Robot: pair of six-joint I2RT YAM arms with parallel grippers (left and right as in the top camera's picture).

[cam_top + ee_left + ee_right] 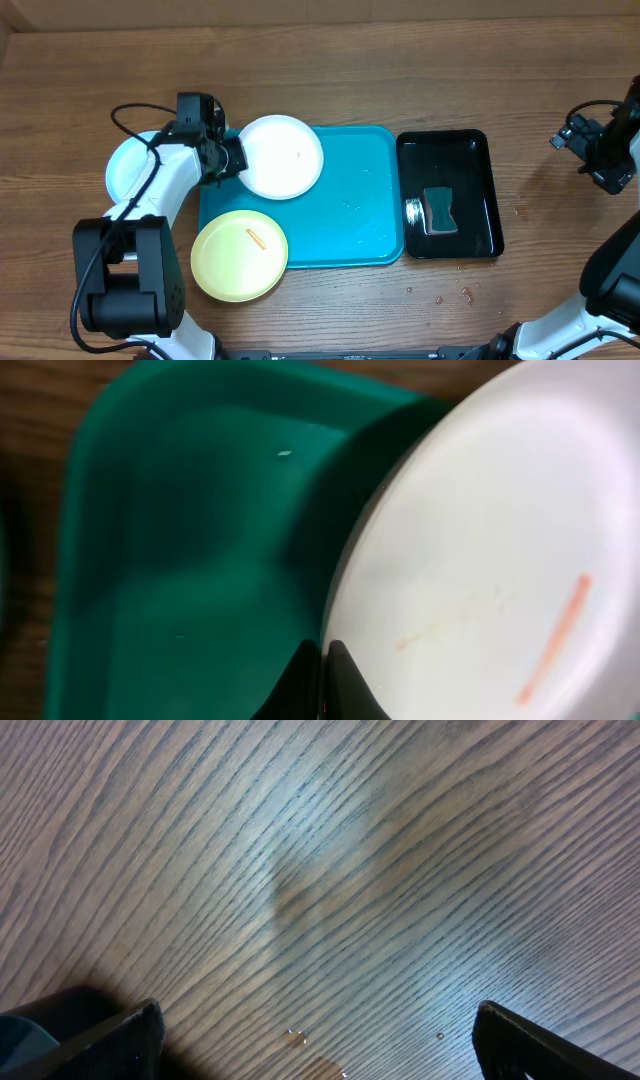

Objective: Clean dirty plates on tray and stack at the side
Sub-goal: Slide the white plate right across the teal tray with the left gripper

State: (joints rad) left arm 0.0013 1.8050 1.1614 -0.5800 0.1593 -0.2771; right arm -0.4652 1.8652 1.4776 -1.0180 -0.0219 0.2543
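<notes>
- Judged from the layout, the task was early: no stack of plates had been built, and at least 2 of the 3 plates looked dirty.
- The white plate (282, 156) showed an orange streak (555, 640) in the left wrist view. The yellow-green plate (240, 255) carried an orange mark too.
- The mint-blue plate (128, 168) lay alone on the counter (330, 60), left of the tray (350, 200) and partly under the left arm. Whether it was clean could not be told.
- The sponge (439, 210) lay in the black tray (450, 145), well apart from both arms.
- The left tool (232, 158) was pinched narrow on the white plate's left rim. That plate sat over the tray's upper-left corner.
- The yellow-green plate overhung the tray's lower-left edge, near the left arm but untouched.
- The right tool (318, 1020) stood wide and held nothing, over bare counter beyond the black tray.
</notes>
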